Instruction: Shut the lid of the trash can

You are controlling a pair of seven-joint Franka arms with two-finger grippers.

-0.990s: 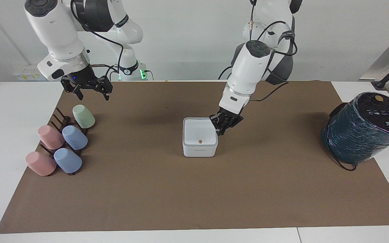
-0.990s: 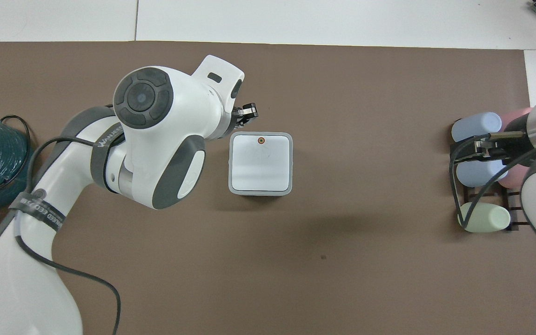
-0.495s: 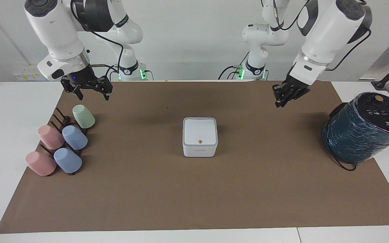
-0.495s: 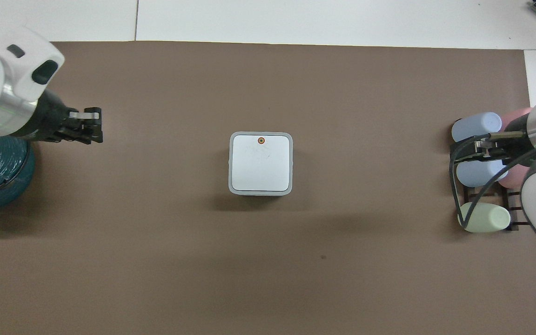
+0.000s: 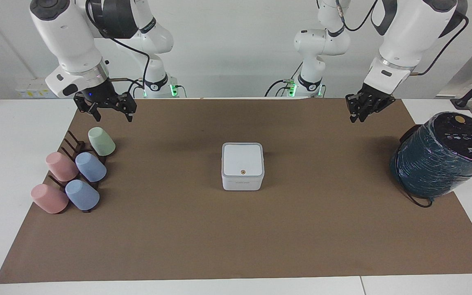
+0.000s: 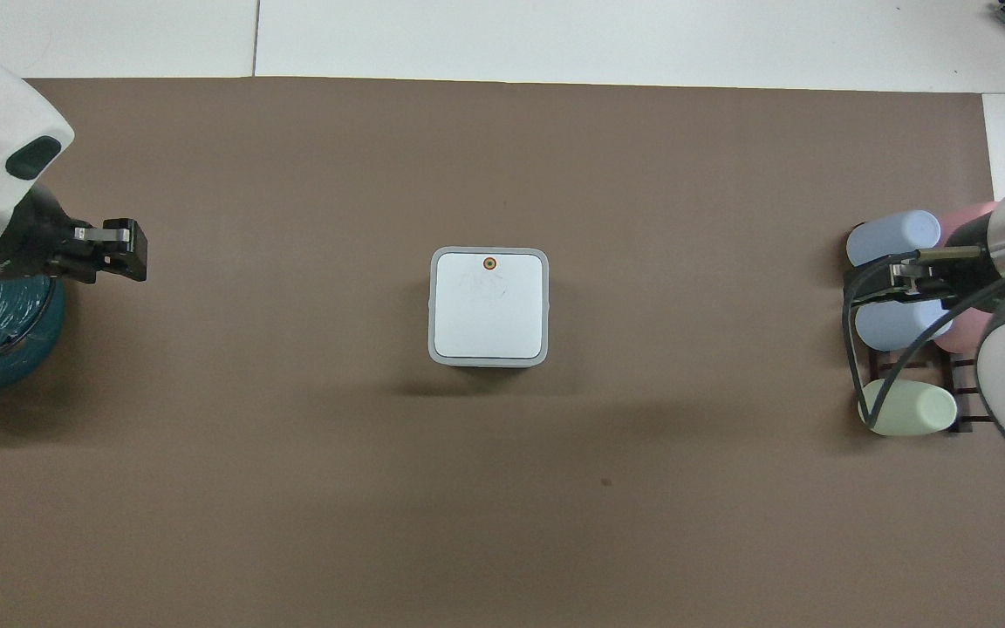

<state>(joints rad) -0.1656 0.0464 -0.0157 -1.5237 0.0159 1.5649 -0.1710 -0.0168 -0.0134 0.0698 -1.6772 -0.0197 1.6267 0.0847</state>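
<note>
The small white trash can (image 5: pixel 242 183) stands in the middle of the brown mat. Its lid (image 5: pixel 242 159) lies flat on top of it, with the orange dot toward the edge farther from the robots. In the overhead view the lid (image 6: pixel 489 305) fills the can's rim (image 6: pixel 431 307). My left gripper (image 5: pixel 360 111) is opening and empty, raised over the mat toward the left arm's end, well apart from the can; it also shows in the overhead view (image 6: pixel 129 253). My right gripper (image 5: pixel 113 115) is open and empty, raised over the cup rack, where the arm waits.
A large dark teal wrapped cylinder (image 5: pixel 441 155) stands at the left arm's end of the table. A dark rack (image 5: pixel 74 149) holding several pink, blue and green cups (image 5: pixel 90 167) lies at the right arm's end.
My left gripper has left the can's side, risen and swung away toward the teal cylinder. The lid has stayed flat. The right arm has not moved.
</note>
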